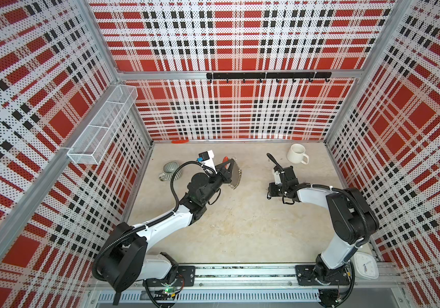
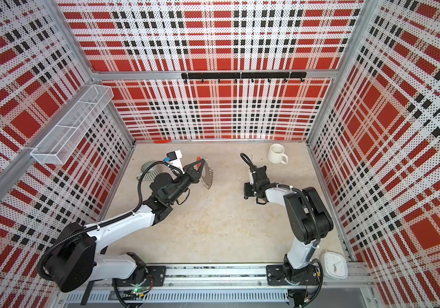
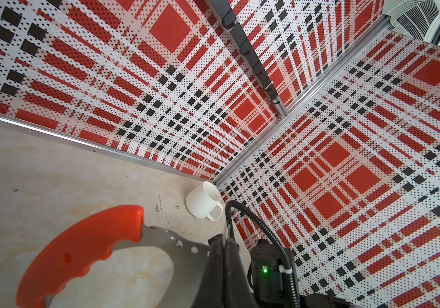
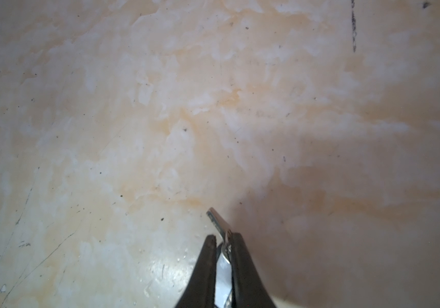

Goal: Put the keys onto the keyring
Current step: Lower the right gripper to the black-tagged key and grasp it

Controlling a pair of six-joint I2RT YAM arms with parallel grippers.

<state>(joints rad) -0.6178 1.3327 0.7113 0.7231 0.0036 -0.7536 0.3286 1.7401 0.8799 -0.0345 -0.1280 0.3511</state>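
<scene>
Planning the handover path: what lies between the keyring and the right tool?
Only bare table between the keyring and the right tool, seen in both top views.

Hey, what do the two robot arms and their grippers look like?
The left arm and right arm both have white link shells, black joint housings and black ribbed cable conduit looping alongside. Each stands on a black base plate. The right gripper has slim, black, tapered fingers. A green light glows on a black wrist module.
</scene>
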